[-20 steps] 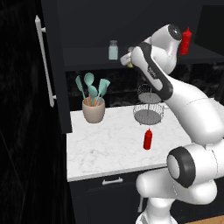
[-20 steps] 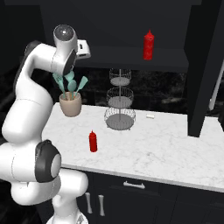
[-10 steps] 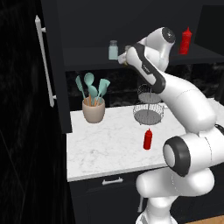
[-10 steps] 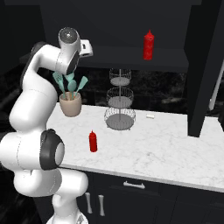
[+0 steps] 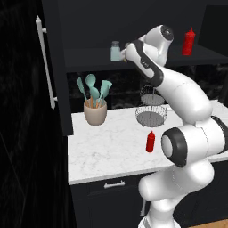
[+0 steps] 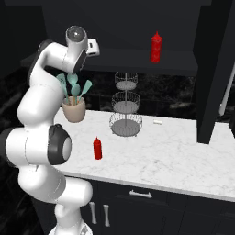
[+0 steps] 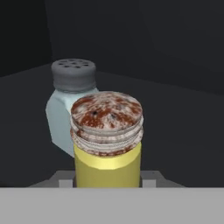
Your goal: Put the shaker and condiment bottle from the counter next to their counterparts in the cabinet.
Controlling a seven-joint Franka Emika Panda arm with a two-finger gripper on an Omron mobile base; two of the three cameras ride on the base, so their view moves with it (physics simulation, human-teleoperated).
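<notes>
Yellow shaker (image 7: 107, 164) sits closest in the hand view, its speckled rusty-grey cap facing the camera, clamped between the closed jaws of the gripper (image 5: 126, 56). Just behind it and slightly to its left in that view stands the pale blue-green shaker (image 7: 70, 109) with its grey perforated cap; whether the two touch cannot be told. Both are over the dark shelf of the cabinet (image 5: 89, 57), near the shelf's left end as the left base view shows it, where the pale shaker (image 5: 116, 50) stands right beside the gripper.

Down on the counter (image 5: 111, 144), the condiment bottle (image 5: 150, 141) stands upright near the front edge, in front of a tiered wire basket stand (image 5: 150, 111). A beige pot of teal utensils (image 5: 94, 104) rests toward the counter's back left corner. A small white object (image 6: 157, 122) lies near the back edge, to the right of the wire stand.

Farther along the cabinet shelf, toward its right end, a second red bottle (image 5: 189, 42) stands upright, well apart from the shakers. The cabinet door (image 5: 55, 67) hangs open at the left, with its long white bar handle (image 5: 46, 62).
</notes>
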